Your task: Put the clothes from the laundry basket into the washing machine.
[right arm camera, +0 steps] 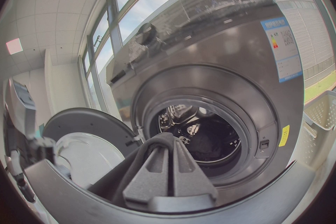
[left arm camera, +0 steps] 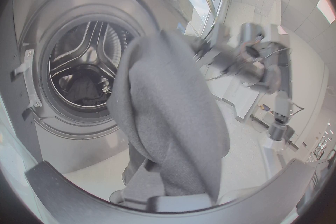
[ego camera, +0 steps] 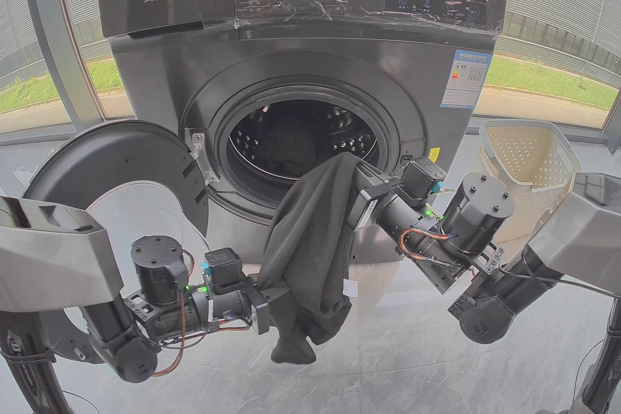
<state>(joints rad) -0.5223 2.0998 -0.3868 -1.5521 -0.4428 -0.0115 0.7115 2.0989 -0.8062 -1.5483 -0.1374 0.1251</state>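
A dark grey garment (ego camera: 310, 240) hangs in front of the washing machine (ego camera: 162, 66), just below its open drum mouth (ego camera: 304, 137). My right gripper (ego camera: 354, 176) is at the drum's lower rim, shut on the garment's top; the cloth (right arm camera: 154, 142) folds over its closed fingers (right arm camera: 154, 175). My left gripper (ego camera: 278, 292) sits lower, at the garment's left edge, shut on the cloth (left arm camera: 168, 112), which drapes over its fingers. Another dark piece of clothing (ego camera: 291, 147) lies inside the drum. The cream laundry basket (ego camera: 530, 163) stands to the machine's right.
The round machine door (ego camera: 116, 176) is swung open to the left, close behind my left arm. The pale tiled floor (ego camera: 401, 337) spreads out in front of the machine. Windows run behind and beside the machine.
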